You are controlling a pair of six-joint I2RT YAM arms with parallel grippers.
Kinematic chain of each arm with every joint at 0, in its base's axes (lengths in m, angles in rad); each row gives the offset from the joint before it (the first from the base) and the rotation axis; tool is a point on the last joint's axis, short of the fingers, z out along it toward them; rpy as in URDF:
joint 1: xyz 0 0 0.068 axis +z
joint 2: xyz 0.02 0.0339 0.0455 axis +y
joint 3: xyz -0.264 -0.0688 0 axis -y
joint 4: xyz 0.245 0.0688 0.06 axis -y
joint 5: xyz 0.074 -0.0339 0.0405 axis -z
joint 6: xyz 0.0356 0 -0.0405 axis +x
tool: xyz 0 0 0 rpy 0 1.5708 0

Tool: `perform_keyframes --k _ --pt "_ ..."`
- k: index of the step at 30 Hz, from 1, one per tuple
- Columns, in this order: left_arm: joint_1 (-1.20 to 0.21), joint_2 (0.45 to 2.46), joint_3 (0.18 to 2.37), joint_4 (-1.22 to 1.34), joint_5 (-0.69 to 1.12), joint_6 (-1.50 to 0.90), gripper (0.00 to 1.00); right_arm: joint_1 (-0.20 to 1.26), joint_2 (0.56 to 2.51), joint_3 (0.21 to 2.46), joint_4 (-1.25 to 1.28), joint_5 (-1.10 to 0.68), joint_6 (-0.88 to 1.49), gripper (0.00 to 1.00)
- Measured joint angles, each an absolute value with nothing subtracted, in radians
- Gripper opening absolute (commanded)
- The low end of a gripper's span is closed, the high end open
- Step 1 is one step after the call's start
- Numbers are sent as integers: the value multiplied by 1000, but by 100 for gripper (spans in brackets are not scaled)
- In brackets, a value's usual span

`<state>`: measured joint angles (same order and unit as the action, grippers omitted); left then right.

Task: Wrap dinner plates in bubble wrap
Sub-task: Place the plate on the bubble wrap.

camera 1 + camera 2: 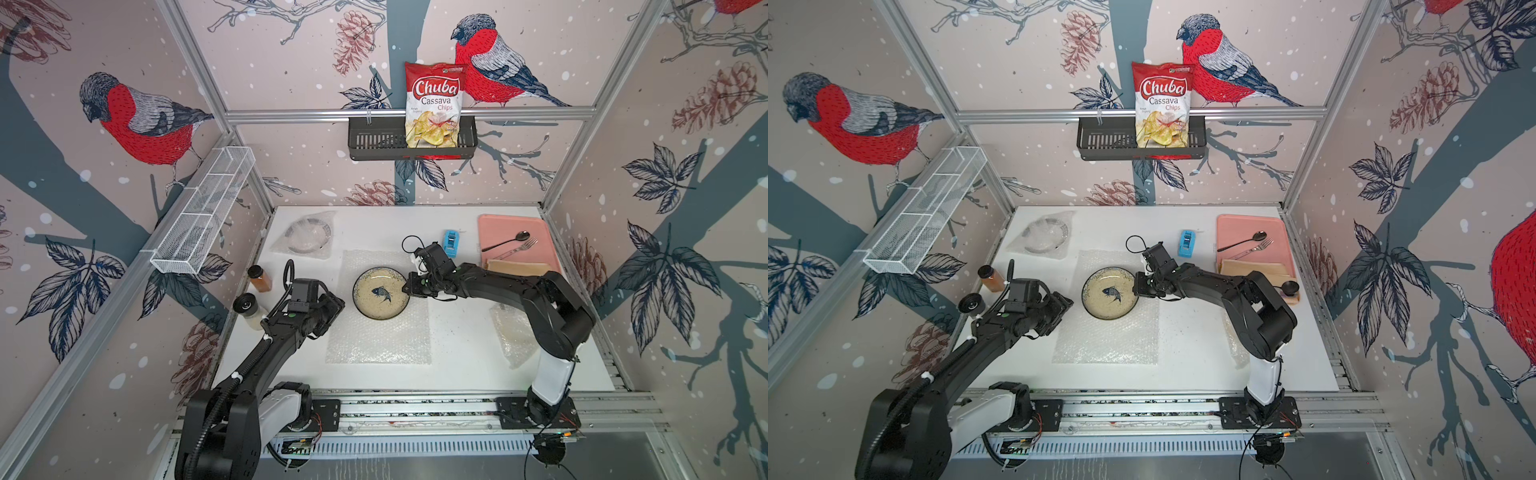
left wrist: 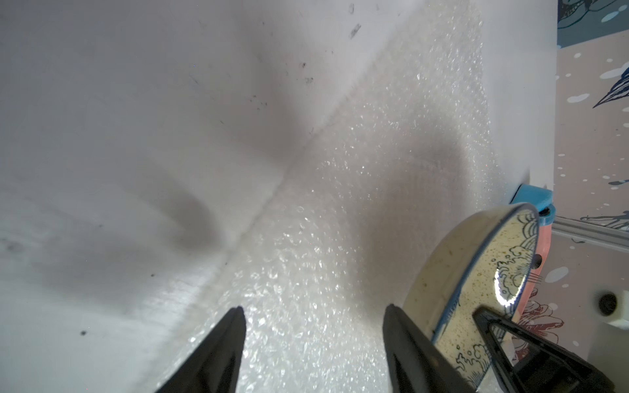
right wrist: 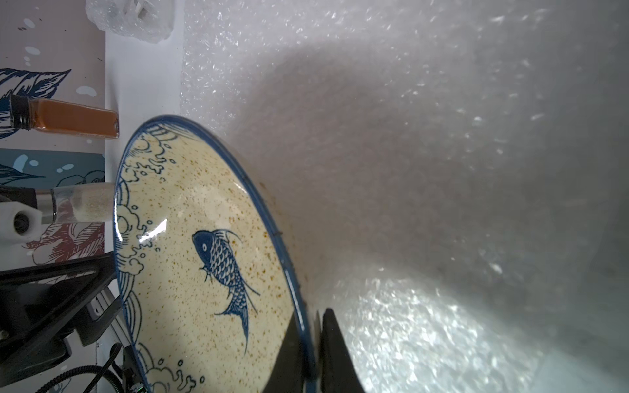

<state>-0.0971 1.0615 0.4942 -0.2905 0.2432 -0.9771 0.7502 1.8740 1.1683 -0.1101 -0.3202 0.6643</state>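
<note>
Ceramic fish plate (image 1: 380, 297): round, tan, speckled, dark-rimmed; found over the far half of the clear bubble wrap sheet (image 1: 378, 338), mid-table. Whether it lies flat cannot be told.
Right gripper (image 3: 311, 326): clamped on the plate's rim, one finger inside, one outside; the edge nearest the pink rectangular tray (image 1: 498, 226) is gripped.
Left gripper (image 2: 313, 308): jaws held well apart, nothing between them; poised over the sheet's left border, one finger (image 2: 405, 343) just beside the plate's outer wall; contact cannot be confirmed.
Wrapped plate (image 1: 309, 235): white-centred, dark-rimmed, enclosed in bubble film at the far left corner.
Second bundle (image 1: 513, 332): bubble film, partly hidden beneath the right arm; contents not discernible.
Blue tape dispenser (image 1: 450, 242): noted between sheet and tray, apart from both.
</note>
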Motion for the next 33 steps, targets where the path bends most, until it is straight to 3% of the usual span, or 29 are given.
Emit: perform_keyframes --k 21,24,29,33 --pt "-40 974 449 -385 268 -910 67 778 1892 1118 -112 -295 687 1" --pt "-40 963 448 -414 268 -910 67 778 1898 1115 -104 -290 687 6" --pt "-40 973 450 -487 273 -905 67 778 1903 1106 -75 -296 689 24" --pt "-70 982 467 -577 258 -901 62 778 1868 1095 -63 -298 688 28"
